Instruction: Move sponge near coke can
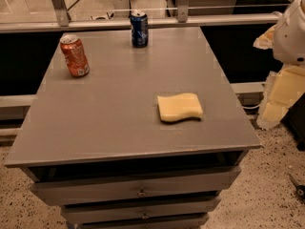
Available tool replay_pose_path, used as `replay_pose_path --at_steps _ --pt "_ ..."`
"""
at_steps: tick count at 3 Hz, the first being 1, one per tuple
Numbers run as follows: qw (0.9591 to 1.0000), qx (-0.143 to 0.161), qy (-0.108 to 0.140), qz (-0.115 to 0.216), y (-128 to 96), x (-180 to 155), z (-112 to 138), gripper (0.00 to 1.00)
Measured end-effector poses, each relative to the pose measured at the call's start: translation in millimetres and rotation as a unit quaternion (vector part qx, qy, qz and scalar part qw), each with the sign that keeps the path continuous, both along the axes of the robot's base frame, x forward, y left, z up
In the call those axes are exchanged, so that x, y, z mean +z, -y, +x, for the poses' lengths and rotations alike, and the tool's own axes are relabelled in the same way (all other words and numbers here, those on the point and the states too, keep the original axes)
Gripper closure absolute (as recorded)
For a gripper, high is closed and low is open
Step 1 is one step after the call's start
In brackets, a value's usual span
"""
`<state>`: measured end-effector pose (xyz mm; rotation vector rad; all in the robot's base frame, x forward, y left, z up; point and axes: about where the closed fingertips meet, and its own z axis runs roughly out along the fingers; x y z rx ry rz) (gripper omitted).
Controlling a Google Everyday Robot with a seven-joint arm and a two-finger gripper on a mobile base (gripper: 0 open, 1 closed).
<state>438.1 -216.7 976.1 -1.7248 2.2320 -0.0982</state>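
The pale yellow sponge (179, 107) lies flat on the grey table top (114, 109), right of the middle and toward the front. The orange-red coke can (74, 55) stands upright at the far left of the table, well apart from the sponge. My gripper (278, 97) hangs off the table's right side, beyond its edge and below my white arm joint (291, 32). It is to the right of the sponge, holds nothing and touches nothing on the table.
A dark blue can (139, 29) stands upright at the table's far edge, right of the coke can. The table is a drawer cabinet with drawers (138, 187) below the front edge. A metal rail (143, 22) runs behind it.
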Motion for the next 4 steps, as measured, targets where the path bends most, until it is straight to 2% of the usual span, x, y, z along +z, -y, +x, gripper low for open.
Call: replay_pose_path --at_steps 1,3,4 --pt "1.0000 0.000 0.000 0.000 0 0 0 0.00" --pt "0.9972 -0.004 -0.015 0.073 -14 -66 52 0.00" --pt "0.9937 0.002 -0.025 0.109 -34 -103 72 0.00"
